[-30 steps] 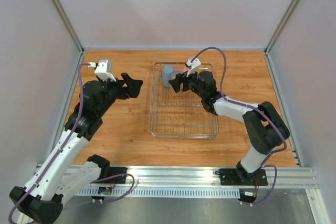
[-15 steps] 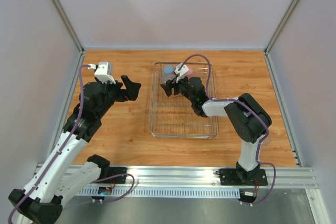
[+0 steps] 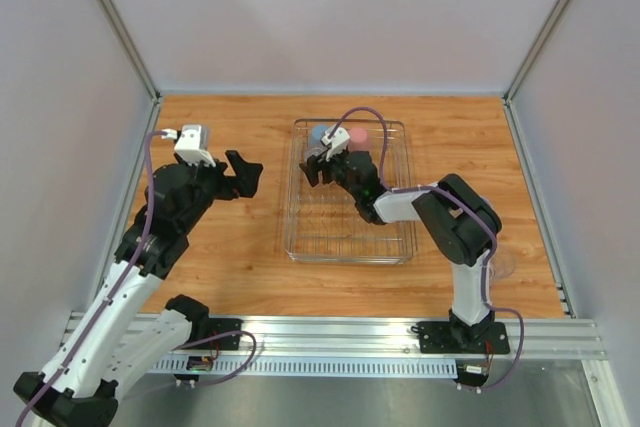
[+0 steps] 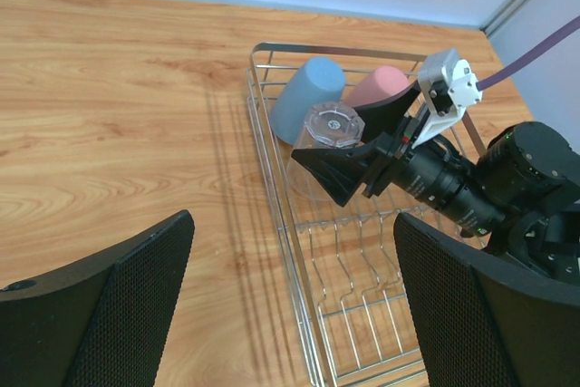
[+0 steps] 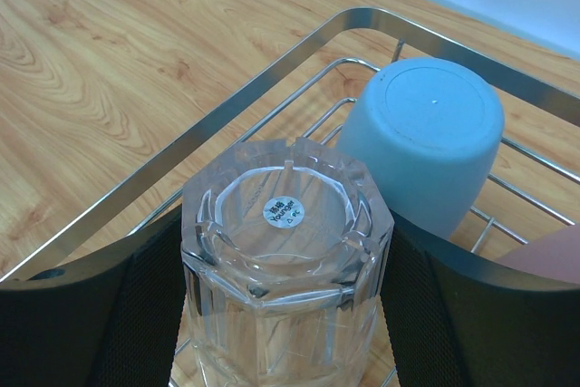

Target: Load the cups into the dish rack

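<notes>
The silver wire dish rack [image 3: 350,259] sits mid-table. A blue cup [image 3: 318,134] and a pink cup [image 3: 359,135] lie at its far end. My right gripper [image 3: 325,165] is shut on a clear cup [image 5: 285,260], held upside down, base up, just in front of the blue cup [image 5: 426,142] and inside the rack's far left corner [image 5: 227,124]. Black fingers [image 5: 91,314] press both sides of the clear cup. My left gripper [image 3: 245,175] hangs open and empty over the bare wood left of the rack, looking at the clear cup [image 4: 331,126], the blue cup [image 4: 304,97] and the pink cup [image 4: 376,88].
The rack's near part [image 4: 362,260] holds only wire dividers. A faint clear round shape [image 3: 497,263] stands on the wood by the right arm's elbow. Grey walls close the table in on three sides.
My right gripper has carried the clear cup leftward inside the rack to the blue cup, uncovering the pink cup. My left arm has drawn back slightly to the left, still open.
</notes>
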Controlling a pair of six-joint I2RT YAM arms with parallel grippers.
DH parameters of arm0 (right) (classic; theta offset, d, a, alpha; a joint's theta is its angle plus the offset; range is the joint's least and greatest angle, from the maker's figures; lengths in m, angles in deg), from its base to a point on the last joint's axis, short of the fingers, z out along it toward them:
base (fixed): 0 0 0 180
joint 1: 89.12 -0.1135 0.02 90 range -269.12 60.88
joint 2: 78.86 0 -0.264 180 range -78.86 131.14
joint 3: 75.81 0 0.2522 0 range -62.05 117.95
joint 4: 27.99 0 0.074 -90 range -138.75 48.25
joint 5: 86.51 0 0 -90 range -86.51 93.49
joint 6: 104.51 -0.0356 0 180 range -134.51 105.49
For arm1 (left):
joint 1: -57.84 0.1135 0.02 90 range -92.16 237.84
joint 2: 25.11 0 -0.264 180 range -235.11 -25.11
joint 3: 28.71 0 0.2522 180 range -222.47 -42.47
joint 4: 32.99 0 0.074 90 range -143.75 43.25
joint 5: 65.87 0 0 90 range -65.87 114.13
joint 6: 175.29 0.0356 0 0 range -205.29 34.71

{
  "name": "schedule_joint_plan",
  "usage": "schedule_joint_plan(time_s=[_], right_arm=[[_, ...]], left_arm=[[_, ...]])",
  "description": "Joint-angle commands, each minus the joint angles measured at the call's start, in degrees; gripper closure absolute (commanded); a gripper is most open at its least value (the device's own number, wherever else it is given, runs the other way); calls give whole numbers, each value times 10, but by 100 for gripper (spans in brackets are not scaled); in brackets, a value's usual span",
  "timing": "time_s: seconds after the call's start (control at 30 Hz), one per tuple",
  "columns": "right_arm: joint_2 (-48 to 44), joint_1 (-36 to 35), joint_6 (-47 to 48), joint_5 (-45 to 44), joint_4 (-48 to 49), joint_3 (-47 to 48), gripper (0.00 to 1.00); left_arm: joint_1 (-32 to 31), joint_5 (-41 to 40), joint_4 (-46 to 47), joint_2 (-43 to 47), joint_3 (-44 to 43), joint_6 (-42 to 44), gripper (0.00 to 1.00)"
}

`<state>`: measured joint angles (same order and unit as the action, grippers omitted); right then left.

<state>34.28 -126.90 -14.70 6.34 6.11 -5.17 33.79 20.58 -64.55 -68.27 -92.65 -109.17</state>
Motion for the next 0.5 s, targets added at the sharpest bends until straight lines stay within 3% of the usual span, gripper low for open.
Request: schedule_joint_plan(time_s=[0.0,0.23,0.47], right_arm=[[7,-9,6,-26,49,29,76],[7,-13,6,-49,30,29,59],[0,-15,5,-38,-21,38,36]], left_arm=[[3,-6,-4,12,7,10,0],[3,-11,-4,26,16,10,0],[3,-13,-3,39,21,9,0]])
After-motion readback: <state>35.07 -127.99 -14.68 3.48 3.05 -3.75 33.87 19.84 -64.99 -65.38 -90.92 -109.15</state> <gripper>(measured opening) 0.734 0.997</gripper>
